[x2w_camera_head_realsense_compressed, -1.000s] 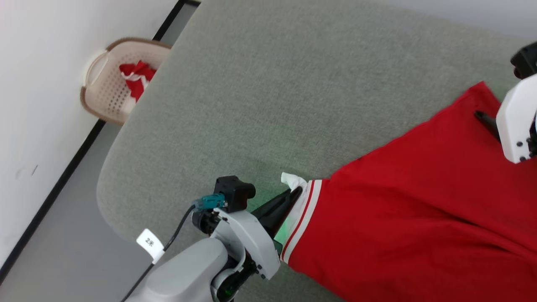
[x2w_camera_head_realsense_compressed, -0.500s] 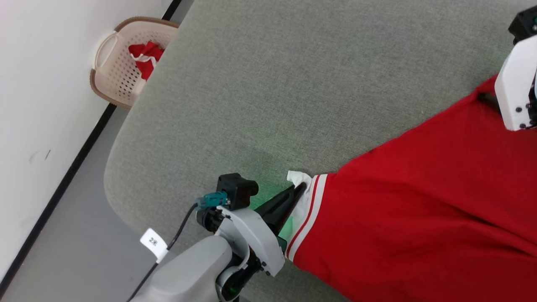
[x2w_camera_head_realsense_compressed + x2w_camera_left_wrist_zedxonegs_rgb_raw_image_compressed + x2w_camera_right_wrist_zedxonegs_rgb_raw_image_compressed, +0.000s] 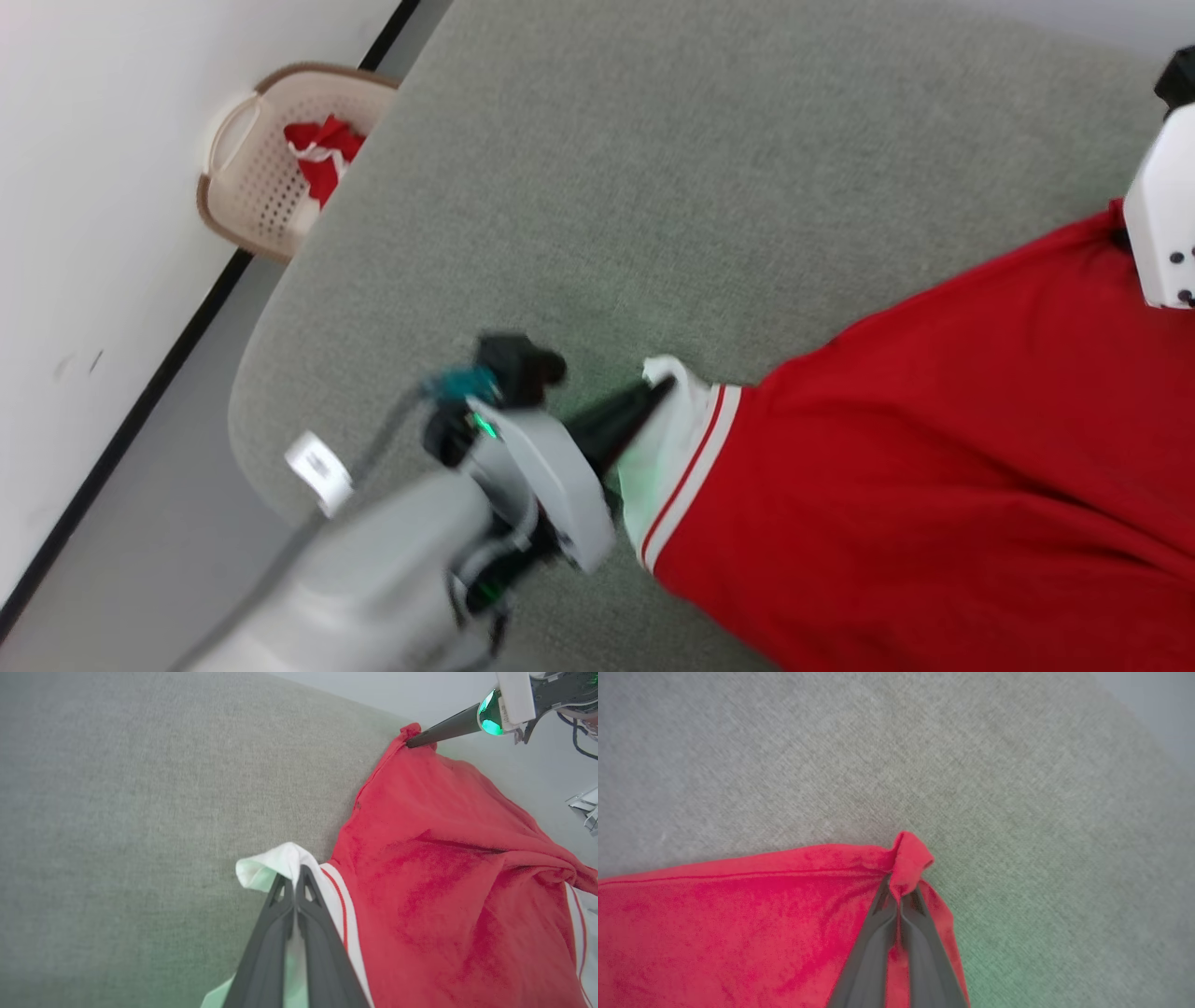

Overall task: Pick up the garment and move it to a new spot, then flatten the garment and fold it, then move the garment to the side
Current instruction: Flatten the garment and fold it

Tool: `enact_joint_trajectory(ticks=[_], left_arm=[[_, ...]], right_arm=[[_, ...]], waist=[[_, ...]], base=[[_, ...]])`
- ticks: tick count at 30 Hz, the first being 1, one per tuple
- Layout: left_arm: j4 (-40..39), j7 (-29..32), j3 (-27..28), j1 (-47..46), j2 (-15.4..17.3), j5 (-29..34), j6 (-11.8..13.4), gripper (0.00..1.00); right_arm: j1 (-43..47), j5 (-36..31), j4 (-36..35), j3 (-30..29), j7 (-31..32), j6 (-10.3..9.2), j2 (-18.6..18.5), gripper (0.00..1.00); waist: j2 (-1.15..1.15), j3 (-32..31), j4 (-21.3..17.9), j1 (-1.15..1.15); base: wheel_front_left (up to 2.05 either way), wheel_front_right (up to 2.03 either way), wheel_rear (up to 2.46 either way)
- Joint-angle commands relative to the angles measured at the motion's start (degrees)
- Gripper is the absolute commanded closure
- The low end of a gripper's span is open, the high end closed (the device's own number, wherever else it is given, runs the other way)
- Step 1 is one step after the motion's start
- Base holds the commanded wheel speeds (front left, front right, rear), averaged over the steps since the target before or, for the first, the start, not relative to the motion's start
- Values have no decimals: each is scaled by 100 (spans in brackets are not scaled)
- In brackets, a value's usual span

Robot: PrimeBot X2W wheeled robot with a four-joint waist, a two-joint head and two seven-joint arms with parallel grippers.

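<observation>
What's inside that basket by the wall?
Crumpled red and white cloth lies inside the basket. The grey table covers the basket's right side, so anything there is hidden.

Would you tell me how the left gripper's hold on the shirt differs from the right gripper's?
The left gripper pinches the shirt by its white sleeve beside the striped trim; the right gripper pinches a red corner. In the head view, the left gripper sits at the shirt's left end, the right gripper at its upper right end. Both are shut on the shirt, spread on the grey table.
</observation>
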Motion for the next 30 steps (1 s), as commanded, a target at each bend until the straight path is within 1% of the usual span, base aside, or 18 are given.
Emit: enact_joint_trajectory(ticks=[1,3,5,8,10,11,12,14,19,24,30], left_arm=[[-57,108,-4,-160,137,-121,-19,100],[-196,369,4,-410,363,-307,-16,100],[-293,632,35,-697,579,-448,-15,100],[-350,998,44,-1174,880,-495,-15,100],[-336,1229,48,-1488,1010,-515,-15,100],[-294,1348,44,-1652,1057,-501,-15,100],[-277,1457,43,-1809,1086,-523,-15,100],[-154,1624,62,-2168,1152,-471,-15,100],[345,1921,76,-2988,1165,-302,-14,100],[972,2037,61,-3802,1149,-13,-14,100],[1601,1988,24,-4532,1106,262,-14,100]], right_arm=[[76,36,-16,35,-62,-8,-22,100],[-18,137,-178,42,-210,-7,37,100],[-86,221,-328,71,-379,-7,-2,100],[-169,301,-515,82,-633,-7,-23,100],[-263,419,-622,3,-859,-7,40,100],[-294,362,-649,22,-993,-7,46,100],[-330,374,-644,9,-1085,-7,40,100],[-393,543,-576,-160,-1305,-7,185,100],[-700,510,-250,-386,-1733,-7,521,100],[-1048,324,70,-558,-2166,-7,881,100],[-1357,227,316,-732,-2548,-7,1196,100]], waist=[[0,-229,-84,0],[0,-380,-239,0],[0,-539,-386,0],[0,-774,-624,0],[0,-910,-795,0],[0,-1001,-887,0],[0,-1067,-964,0],[0,-1209,-1146,0],[0,-1521,-1572,0],[0,-1770,-1960,0],[0,-2008,-2286,0]], base=[[0,0,0],[0,0,0],[0,0,0],[0,0,0],[0,0,0],[0,0,0],[0,0,0],[0,0,0],[0,0,0],[0,0,0],[0,0,0]])
